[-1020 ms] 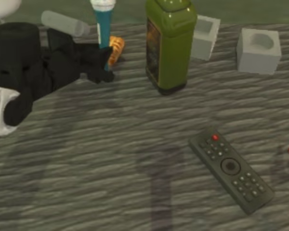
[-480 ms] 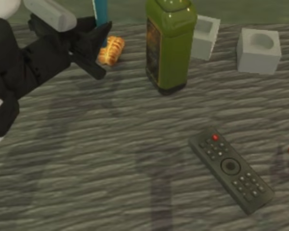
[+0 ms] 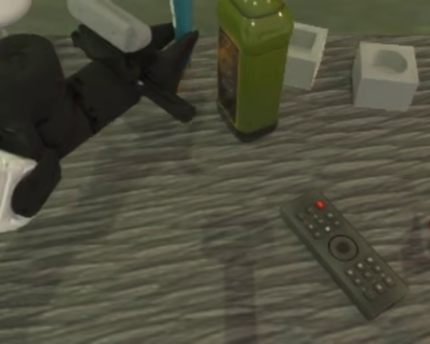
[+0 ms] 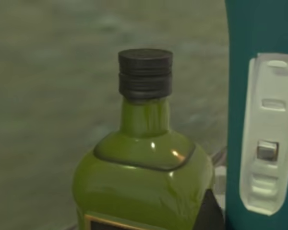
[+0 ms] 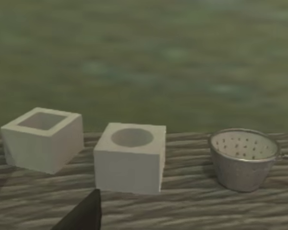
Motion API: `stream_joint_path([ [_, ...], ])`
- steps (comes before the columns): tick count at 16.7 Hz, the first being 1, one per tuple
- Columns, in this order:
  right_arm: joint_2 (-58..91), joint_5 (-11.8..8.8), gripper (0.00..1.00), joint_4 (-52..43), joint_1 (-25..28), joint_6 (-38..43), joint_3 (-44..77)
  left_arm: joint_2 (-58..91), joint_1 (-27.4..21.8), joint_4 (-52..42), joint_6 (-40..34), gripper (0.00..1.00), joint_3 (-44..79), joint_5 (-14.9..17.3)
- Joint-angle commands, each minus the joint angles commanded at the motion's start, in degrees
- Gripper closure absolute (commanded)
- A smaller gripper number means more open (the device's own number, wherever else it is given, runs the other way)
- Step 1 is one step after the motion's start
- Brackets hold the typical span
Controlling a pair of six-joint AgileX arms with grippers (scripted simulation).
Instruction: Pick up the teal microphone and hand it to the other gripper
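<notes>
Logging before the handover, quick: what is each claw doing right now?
Left claw: closed on the teal microphone, lifted beside the green bottle.
Right claw: only a dark tip shows; state cannot be told.

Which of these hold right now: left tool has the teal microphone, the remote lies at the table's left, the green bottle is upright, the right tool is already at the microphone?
1. The left tool holds the teal microphone. True.
2. The black remote lies at the table's left. False: it lies at the right, nearer the front.
3. The green bottle stands upright. True.
4. The right tool is at the microphone. False: the top view shows no right arm there.
</notes>
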Motion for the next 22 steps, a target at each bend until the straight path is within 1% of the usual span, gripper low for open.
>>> stream_joint_path([
  [4,0.00,0.00,0.00,0.00,0.00,0.00,0.00,-0.72,-8.87,3.09,-1.34,1.00,-0.60,-9.50],
  [6,0.00,0.00,0.00,0.00,0.00,0.00,0.00,-1.10,-11.84,4.14,-1.80,1.00,-0.80,-12.58],
  [7,0.00,0.00,0.00,0.00,0.00,0.00,0.00,-1.20,-12.47,4.39,-1.90,1.00,-0.85,-13.21],
  [18,0.07,-0.06,0.00,0.04,0.02,-0.01,0.07,-1.21,-12.56,4.42,-1.91,1.00,-0.85,-13.30],
  [19,0.71,-0.61,0.00,0.37,0.23,-0.06,0.63,-1.21,-12.56,4.42,-1.91,1.00,-0.85,-13.30],
  [20,1.96,-1.65,0.00,0.98,0.61,-0.16,1.70,-1.21,-12.56,4.42,-1.91,1.00,-0.85,-13.30],
  [22,6.24,-4.91,0.00,2.92,1.75,-0.48,5.09,-1.21,-12.56,4.42,-1.91,1.00,-0.85,-13.30],
])
